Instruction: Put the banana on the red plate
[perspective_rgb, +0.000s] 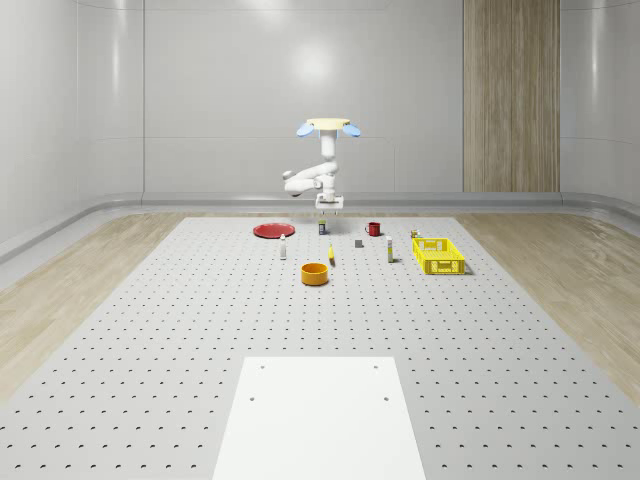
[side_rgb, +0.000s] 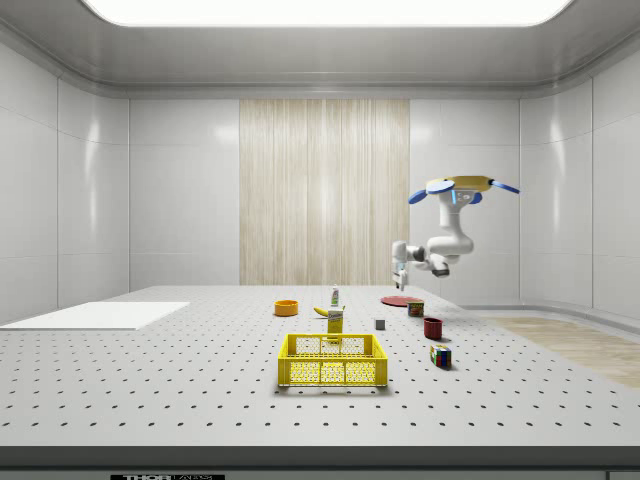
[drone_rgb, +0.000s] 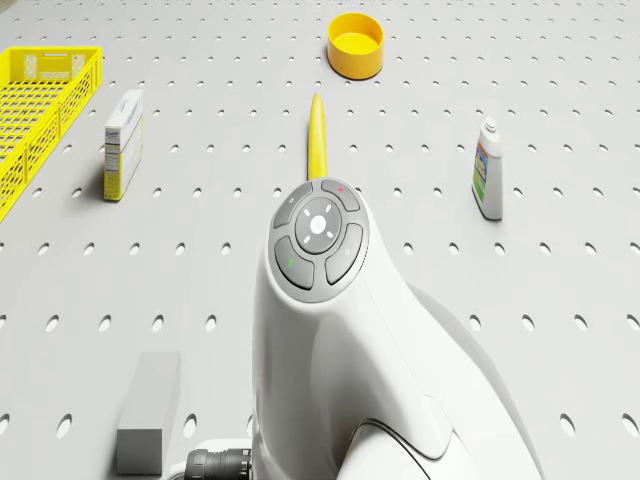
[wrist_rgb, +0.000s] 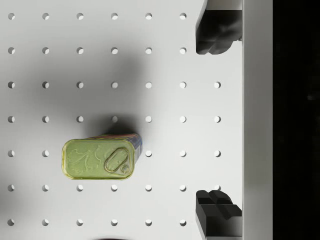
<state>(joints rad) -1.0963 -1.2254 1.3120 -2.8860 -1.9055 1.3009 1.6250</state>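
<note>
The banana (perspective_rgb: 331, 255) (side_rgb: 321, 311) (drone_rgb: 318, 140) lies on the perforated table between the orange bowl and the can. The red plate (perspective_rgb: 272, 231) (side_rgb: 400, 299) sits flat at the far side of the table, left of the can in the whole-scene view. The drone (perspective_rgb: 327, 127) (side_rgb: 462, 186) hovers high over the table's far part. Its white arm (drone_rgb: 330, 330) hangs down, and my gripper (perspective_rgb: 329, 205) (side_rgb: 399, 268) (wrist_rgb: 217, 120) is in the air above a green-lidded can (wrist_rgb: 100, 159) (perspective_rgb: 321, 228). The dark fingers (wrist_rgb: 217, 32) stand wide apart, open, with nothing between them.
An orange bowl (perspective_rgb: 315, 273) (drone_rgb: 356, 45), a white bottle (perspective_rgb: 283, 248) (drone_rgb: 488, 168), a small box (perspective_rgb: 386, 251) (drone_rgb: 123, 143), a grey block (perspective_rgb: 358, 243) (drone_rgb: 148, 410), a red mug (perspective_rgb: 373, 229), a colour cube (side_rgb: 440, 355) and a yellow crate (perspective_rgb: 438, 255) (drone_rgb: 40, 100) stand around. A white sheet (perspective_rgb: 320, 415) lies near the front.
</note>
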